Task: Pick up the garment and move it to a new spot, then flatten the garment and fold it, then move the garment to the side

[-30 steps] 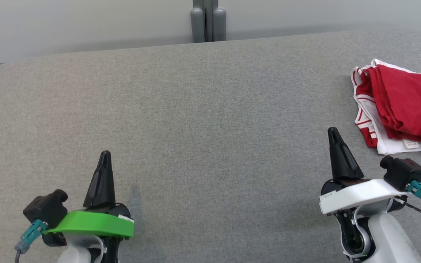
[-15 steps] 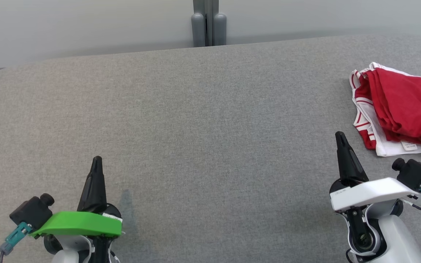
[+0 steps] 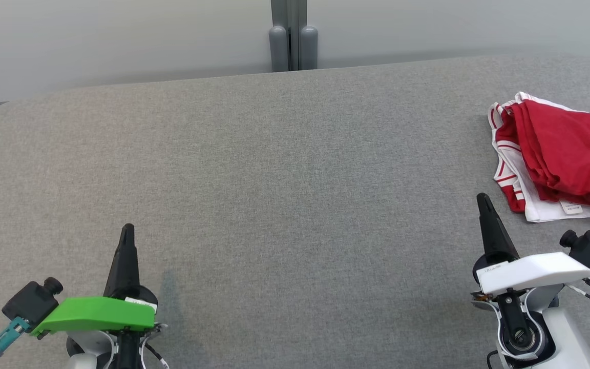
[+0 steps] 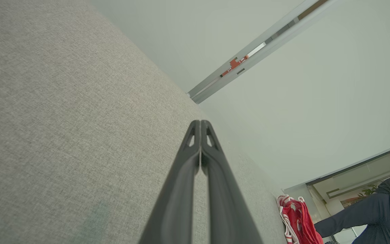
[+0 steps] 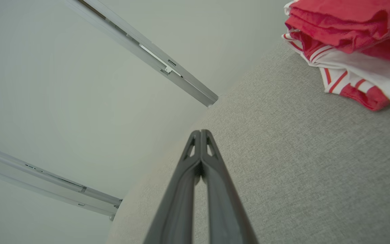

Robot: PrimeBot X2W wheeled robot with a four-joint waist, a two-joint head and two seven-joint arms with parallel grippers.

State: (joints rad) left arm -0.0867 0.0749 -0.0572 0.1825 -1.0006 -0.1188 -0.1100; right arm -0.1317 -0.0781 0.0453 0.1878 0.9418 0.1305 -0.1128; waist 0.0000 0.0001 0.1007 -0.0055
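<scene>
Left gripper point(image 3: 127, 228) and right gripper point(image 3: 482, 198) are pulling back, both closed and empty — the folded red-and-white garment point(image 3: 564, 148) is lying at the table's point(image 3: 285, 179) right side, so the task is looking finished.

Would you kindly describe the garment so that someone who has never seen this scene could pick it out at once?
A broad grey fabric-covered table spans the head view. At its right edge, just beyond the right gripper, lies the garment, loosely folded. Bright red cloth over a white layer with red stripes and a small label sets it apart from the plain grey around it.
</scene>
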